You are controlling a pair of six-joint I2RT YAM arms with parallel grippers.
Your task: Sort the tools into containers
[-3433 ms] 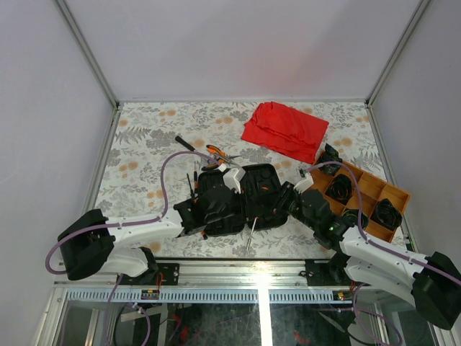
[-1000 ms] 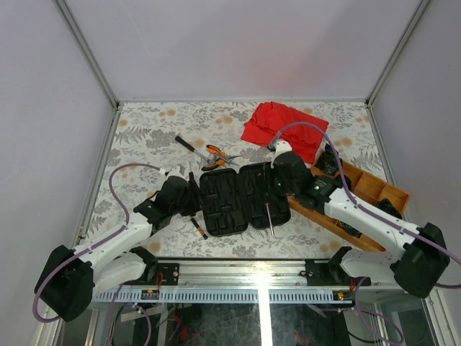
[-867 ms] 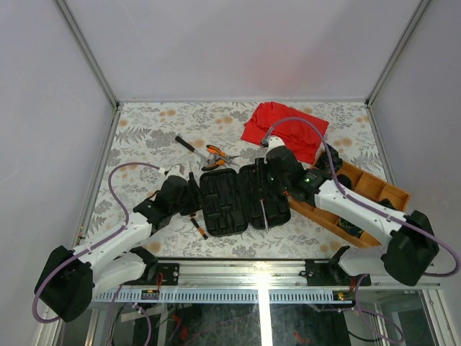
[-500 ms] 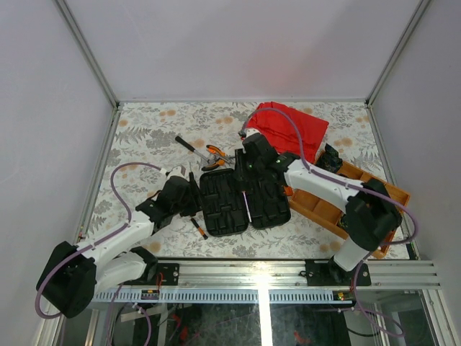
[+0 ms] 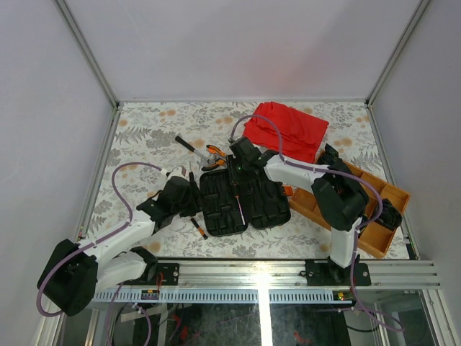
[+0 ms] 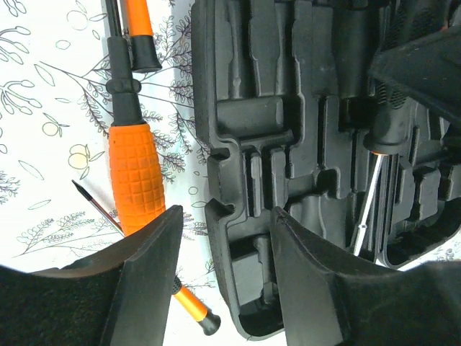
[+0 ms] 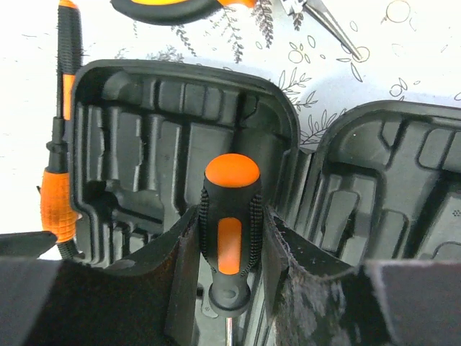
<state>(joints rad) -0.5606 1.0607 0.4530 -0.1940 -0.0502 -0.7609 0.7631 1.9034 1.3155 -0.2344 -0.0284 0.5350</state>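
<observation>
The right gripper [image 7: 230,241] pinched the held screwdriver [image 7: 232,176] by its handle, tip hanging over the open case [image 5: 263,205], probably to seat it in a moulded slot. The left gripper [image 6: 223,288], spread and empty, hovered at the case's 9 o'clock edge beside a loose screwdriver [image 6: 135,173], likely its next pick.

We see the black tool case [image 5: 263,205] lying open and flat, moulded slots up, with its left half under the right jaws and its outer edge between the left jaws. A black-and-orange screwdriver [image 7: 230,245] is clamped between the right jaws, its orange butt sticking out ahead of them. An orange-handled screwdriver [image 6: 135,173] lies just ahead of the left jaws, beside the case. Orange-handled pliers [image 7: 173,9] lie beyond the right jaws.
</observation>
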